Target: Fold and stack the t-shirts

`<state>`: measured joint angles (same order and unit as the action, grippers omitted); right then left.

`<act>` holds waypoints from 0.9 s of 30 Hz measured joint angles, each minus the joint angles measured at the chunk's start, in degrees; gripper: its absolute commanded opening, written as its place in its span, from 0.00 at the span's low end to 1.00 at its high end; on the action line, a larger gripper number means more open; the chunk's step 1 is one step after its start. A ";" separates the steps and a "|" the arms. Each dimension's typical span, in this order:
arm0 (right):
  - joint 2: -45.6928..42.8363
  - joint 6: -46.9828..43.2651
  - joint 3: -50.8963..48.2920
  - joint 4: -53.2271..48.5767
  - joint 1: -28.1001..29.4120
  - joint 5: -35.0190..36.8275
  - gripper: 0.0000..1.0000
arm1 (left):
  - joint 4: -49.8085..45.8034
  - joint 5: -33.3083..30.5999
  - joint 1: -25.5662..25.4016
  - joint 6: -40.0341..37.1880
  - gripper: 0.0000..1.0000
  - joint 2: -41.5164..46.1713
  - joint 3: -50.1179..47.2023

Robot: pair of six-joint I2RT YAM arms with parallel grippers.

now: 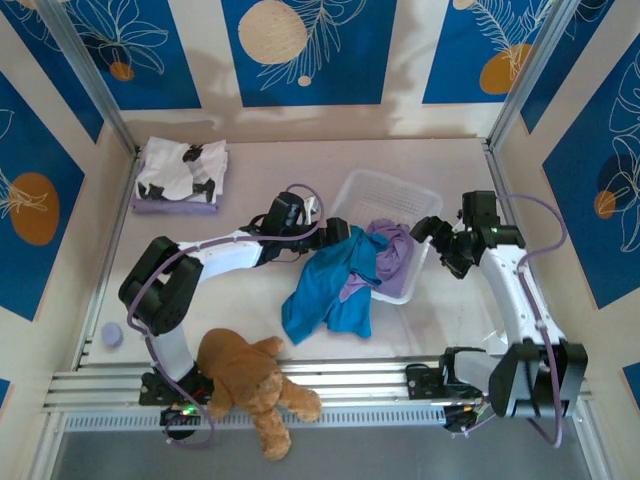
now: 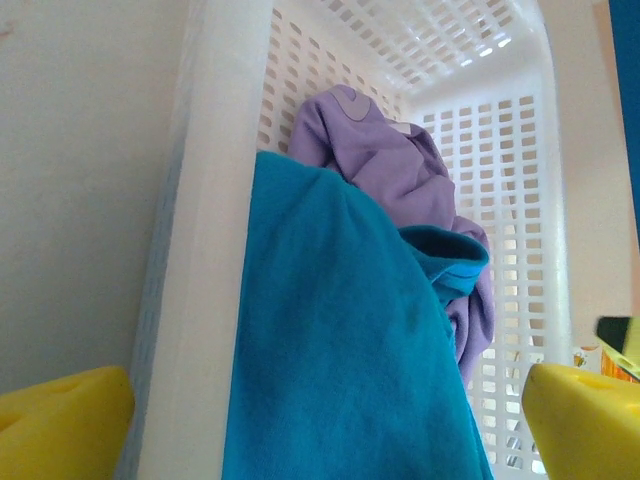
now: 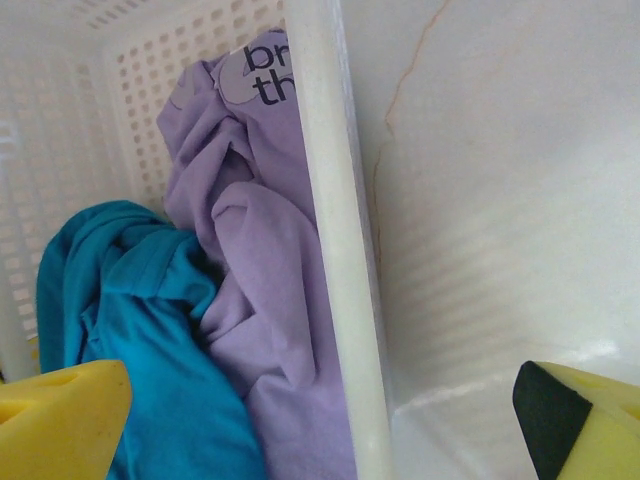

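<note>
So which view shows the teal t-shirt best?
Top external: most of the teal t-shirt, draped over the basket rim onto the table. Left wrist shows its part just inside the rim close up; right wrist, the bunched part inside the basket.

teddy bear (image 1: 250, 385): brown plush, sprawled across the bench's (image 1: 260, 170) near rail, left of centre | basket (image 1: 385, 195): white plastic, perforated walls, centre-right | small pale-purple round object (image 1: 111, 334): by left edge, left of bear | walls: blue leaf-print panels (image 1: 300, 50)

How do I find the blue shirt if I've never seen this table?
Look for the white plastic basket in the middle of the table. The blue shirt hangs over its rim and spills onto the table. It is plain teal, unlike the lavender shirt beside it.
</note>
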<state>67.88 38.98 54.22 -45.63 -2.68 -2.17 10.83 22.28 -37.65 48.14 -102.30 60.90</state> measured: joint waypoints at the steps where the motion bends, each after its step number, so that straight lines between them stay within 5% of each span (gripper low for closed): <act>1: 1.51 -0.94 0.07 0.70 -0.33 -0.85 0.99 | -0.22 0.15 0.00 0.00 0.99 0.00 0.20; 8: 14.97 -7.19 8.24 3.45 -2.54 -8.28 0.99 | -0.98 0.17 -0.07 0.66 0.99 0.00 1.64; 18: 38.34 -12.07 33.62 2.01 -3.43 -16.15 0.99 | 0.63 0.39 -2.16 5.03 0.99 -1.18 1.99; 22: 44.06 -13.11 44.04 -2.40 -3.48 -14.25 0.99 | -0.13 0.81 -5.33 5.62 0.99 -3.58 5.05; 27: 40.76 -13.20 47.54 -8.20 -3.50 -8.74 0.99 | -0.87 1.51 -8.15 6.01 0.99 -5.14 7.50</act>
<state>108.64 25.78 101.75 -53.82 -6.17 -10.92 9.96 23.79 -45.80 54.15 -107.44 68.40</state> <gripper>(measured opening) 0.991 0.992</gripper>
